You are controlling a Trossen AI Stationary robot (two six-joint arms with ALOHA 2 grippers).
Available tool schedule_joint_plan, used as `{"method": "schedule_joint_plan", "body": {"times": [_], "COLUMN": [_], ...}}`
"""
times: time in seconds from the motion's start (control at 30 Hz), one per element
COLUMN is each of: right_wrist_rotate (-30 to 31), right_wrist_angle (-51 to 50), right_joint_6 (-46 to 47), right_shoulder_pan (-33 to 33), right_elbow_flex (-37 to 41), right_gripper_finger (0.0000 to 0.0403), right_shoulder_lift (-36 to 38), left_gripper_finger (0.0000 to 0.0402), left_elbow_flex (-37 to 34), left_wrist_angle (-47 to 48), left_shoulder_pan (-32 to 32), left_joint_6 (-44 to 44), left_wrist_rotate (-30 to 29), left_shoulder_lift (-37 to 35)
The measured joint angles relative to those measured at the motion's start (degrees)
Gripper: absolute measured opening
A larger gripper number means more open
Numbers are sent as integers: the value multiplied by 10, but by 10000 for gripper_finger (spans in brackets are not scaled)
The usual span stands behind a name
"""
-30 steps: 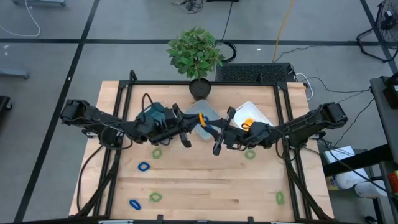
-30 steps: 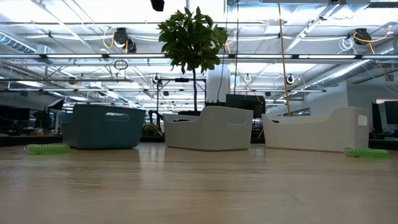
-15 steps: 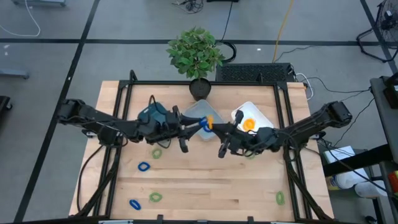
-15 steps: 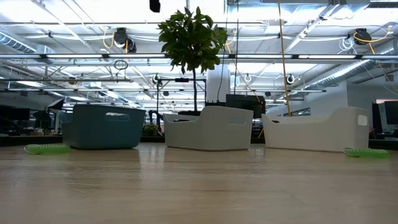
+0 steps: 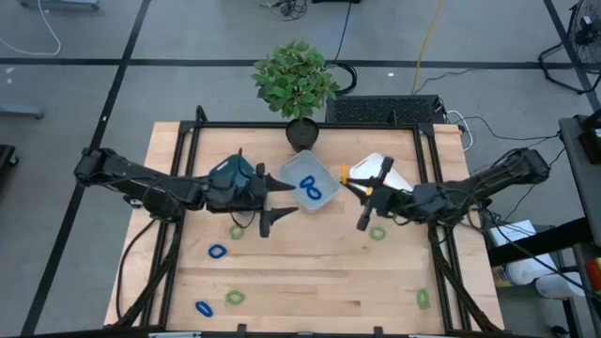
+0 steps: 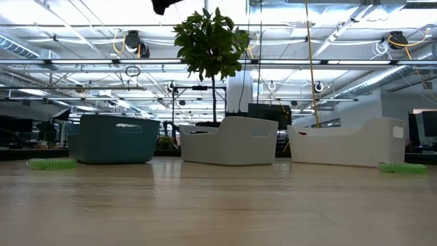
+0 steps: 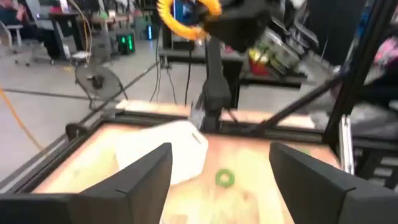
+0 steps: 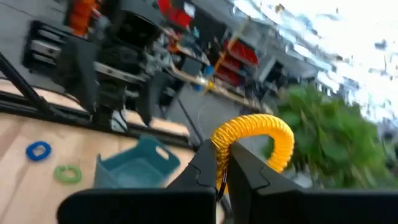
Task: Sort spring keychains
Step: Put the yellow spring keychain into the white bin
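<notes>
While the left end effector [image 5: 269,200] gapes wide, the right end effector [image 8: 222,168] pinches an orange spring keychain [image 8: 252,140].

Three bins [image 5: 310,186] line the table's back, keychains [image 5: 218,252] scattered in front.

Orange-yellow coiled plastic keychain [image 8: 252,144] between dark right gripper [image 8: 222,163] fingers. Blue coiled keychains [image 5: 313,191] in pale grey-blue bin [image 5: 294,174]. Teal bin [image 6: 113,139], white bin [image 6: 348,143]. Green coils [image 5: 234,297] and blue coils [image 5: 217,252] on light wood table [image 5: 310,272].
</notes>
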State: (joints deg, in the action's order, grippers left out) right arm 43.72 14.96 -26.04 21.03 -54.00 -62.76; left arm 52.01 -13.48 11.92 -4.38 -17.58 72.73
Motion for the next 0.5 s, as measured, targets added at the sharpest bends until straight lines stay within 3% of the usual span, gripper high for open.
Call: {"method": "schedule_joint_plan", "body": {"times": [0.1,0.33,0.5], "right_wrist_rotate": [28,22,-84], "right_wrist_angle": [-98,-421,-608], "right_joint_6": [67,279,416], "right_shoulder_pan": [-9,-52,-109], "right_elbow_flex": [-20,-147,-237], "right_gripper_finger": [0,0,0], "right_shoulder_lift": [24,18,-18], "left_gripper_finger": [290,294,294], "left_elbow_flex": [-1,1,0], "left_wrist_angle": [78,219,313], "left_shoulder_pan": [0,-3,-4], "left_joint_6": [-2,-26,-56], "left_wrist_rotate": [-1,1,11], "left_shoulder_lift": [-17,-35,-42]}}
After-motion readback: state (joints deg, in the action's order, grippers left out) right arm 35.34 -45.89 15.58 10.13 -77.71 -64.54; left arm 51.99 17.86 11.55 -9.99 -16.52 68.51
